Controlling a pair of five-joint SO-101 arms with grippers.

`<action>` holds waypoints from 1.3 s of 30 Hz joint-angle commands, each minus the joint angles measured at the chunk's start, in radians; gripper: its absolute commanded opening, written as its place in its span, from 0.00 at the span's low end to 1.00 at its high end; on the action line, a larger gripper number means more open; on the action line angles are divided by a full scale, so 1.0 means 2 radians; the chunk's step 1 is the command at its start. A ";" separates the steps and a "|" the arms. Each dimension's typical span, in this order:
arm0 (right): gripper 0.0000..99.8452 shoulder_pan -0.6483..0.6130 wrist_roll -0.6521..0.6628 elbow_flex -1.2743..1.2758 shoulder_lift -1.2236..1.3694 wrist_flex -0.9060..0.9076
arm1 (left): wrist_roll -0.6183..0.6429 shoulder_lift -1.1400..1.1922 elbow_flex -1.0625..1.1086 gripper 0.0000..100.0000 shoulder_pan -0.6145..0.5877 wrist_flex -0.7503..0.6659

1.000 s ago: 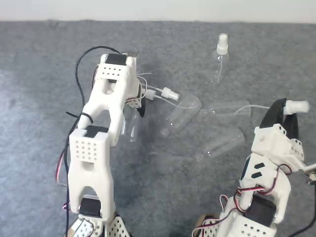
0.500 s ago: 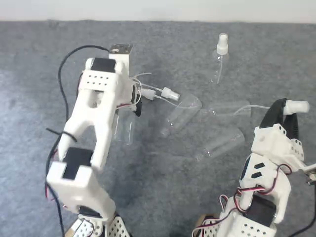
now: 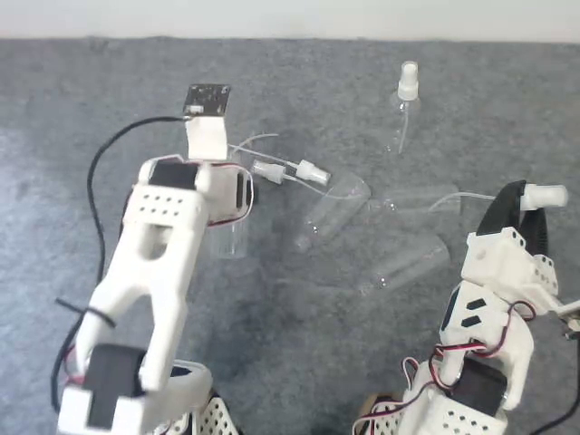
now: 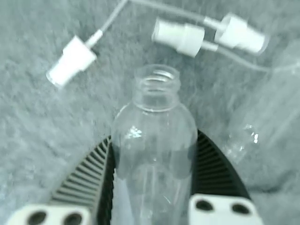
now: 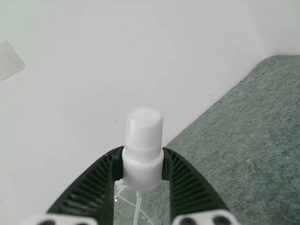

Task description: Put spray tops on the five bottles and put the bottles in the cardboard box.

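The left gripper (image 4: 153,140) is clenched on a clear plastic bottle with a bare threaded neck (image 4: 155,108), gripping its body from both sides so that the open mouth points out past the fingertips toward three loose white spray tops with thin dip tubes (image 4: 180,35) lying on the grey carpeted table surface (image 3: 82,136). In the high view this bottle sits under the left arm's wrist, just beside those loose tops. The right gripper (image 5: 142,153) is closed around a white spray top held by its collar (image 5: 144,136), nozzle cap out beyond the jaws and its tube trailing back. It is well apart from the held bottle, over at the right side of the table. As for progress, only one bottle looks finished: a clear upright bottle already fitted with a white sprayer (image 3: 404,104) stands at the far side of the table. Three more clear uncapped bottles lie on their sides (image 3: 331,213) between the two arms, one touching or nearly touching the next. So, by my reckoning, one of five is capped, a second is in hand with its top waiting in the other gripper, three remain untouched — and every bottle has yet to go into the cardboard box.
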 commanded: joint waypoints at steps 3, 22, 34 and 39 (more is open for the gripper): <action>0.01 -0.008 0.000 -0.004 -0.006 -0.013 | 0.035 -0.088 0.069 0.09 0.001 -0.099; 0.01 -0.035 0.031 0.015 -0.007 -0.036 | 0.065 -0.139 0.310 0.09 0.002 -0.527; 0.01 -0.034 0.032 0.042 -0.007 -0.078 | 0.010 -0.025 0.393 0.09 0.036 -0.832; 0.01 -0.034 0.032 0.042 -0.007 -0.078 | -0.026 0.047 0.404 0.09 0.032 -0.942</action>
